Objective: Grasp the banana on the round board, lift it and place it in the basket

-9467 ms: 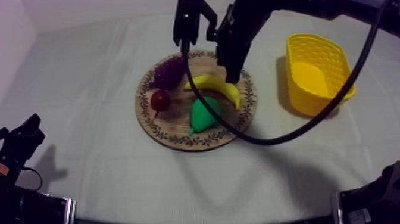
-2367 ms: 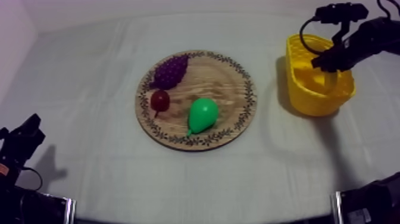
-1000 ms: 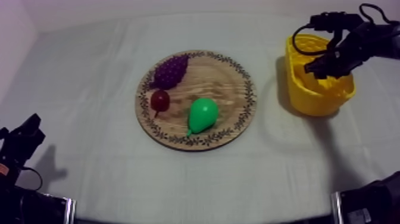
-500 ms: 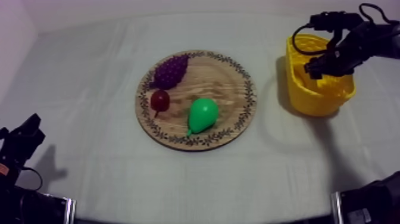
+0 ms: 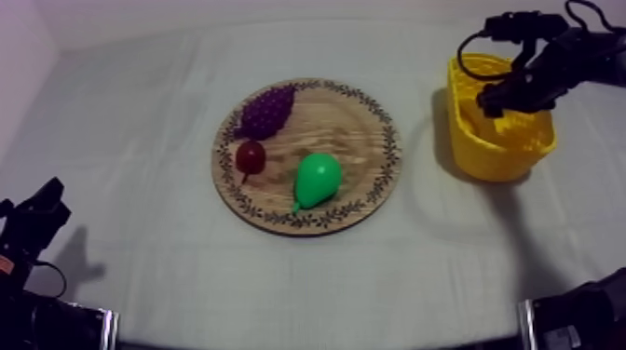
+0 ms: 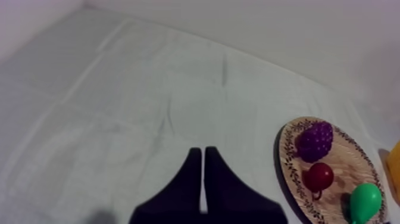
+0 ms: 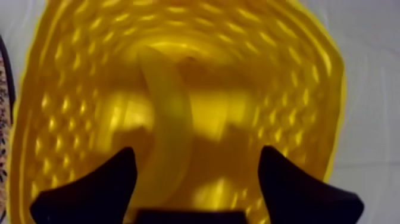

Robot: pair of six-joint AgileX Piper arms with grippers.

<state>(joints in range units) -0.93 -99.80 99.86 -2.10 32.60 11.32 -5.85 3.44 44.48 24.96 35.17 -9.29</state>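
Observation:
The banana (image 7: pixel 169 119) lies inside the yellow basket (image 7: pixel 286 65), free of my right gripper (image 7: pixel 193 164), whose black fingers (image 7: pixel 101 184) stand wide apart above it with nothing between them. Seen from above, that gripper (image 5: pixel 503 98) hangs over the basket (image 5: pixel 480 140) at the table's right. The round wooden board (image 5: pixel 359 126) in the middle carries the grapes (image 5: pixel 264 112), a small red fruit (image 5: pixel 250 155) and the green pear (image 5: pixel 319 179). My left gripper (image 6: pixel 203 179) rests shut as a narrow wedge over bare cloth, left of the board (image 6: pixel 286 155); it sits low at the left (image 5: pixel 33 219).
Grey-white cloth surrounds the board, with wide free room in front and to the left. The right arm reaches in from the upper right over the basket. Grapes (image 6: pixel 314 138), red fruit (image 6: pixel 320 176) and pear (image 6: pixel 364 200) lie on the board beyond my left gripper.
The right gripper's fingers have spread over the basket and let the banana go; the gripper has come down. The left arm has not moved.

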